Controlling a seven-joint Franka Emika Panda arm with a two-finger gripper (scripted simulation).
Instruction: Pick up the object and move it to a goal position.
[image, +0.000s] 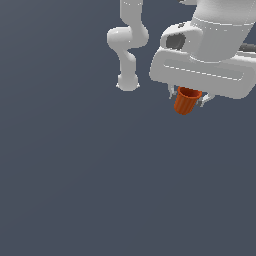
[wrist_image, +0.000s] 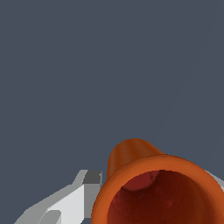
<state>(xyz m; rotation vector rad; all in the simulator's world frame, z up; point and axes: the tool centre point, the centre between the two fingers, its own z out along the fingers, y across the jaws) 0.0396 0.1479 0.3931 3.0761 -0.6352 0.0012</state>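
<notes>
The object is a small orange-red ribbed cup (image: 187, 101), tapering toward its base, held upright under the white hand in the exterior view's upper right. My gripper (image: 188, 99) is shut on the cup, with one finger showing on each side of its rim. The cup hangs well above the grey floor. In the wrist view the cup (wrist_image: 144, 183) fills the foreground with its open mouth toward the camera, and one grey finger (wrist_image: 81, 192) presses against its side. The other finger is mostly hidden behind the cup's rim.
The arm's white links (image: 128, 40) and base stand behind, in the exterior view's upper middle. A plain dark grey surface (image: 100, 175) spreads under everything, and no goal marker shows in either view.
</notes>
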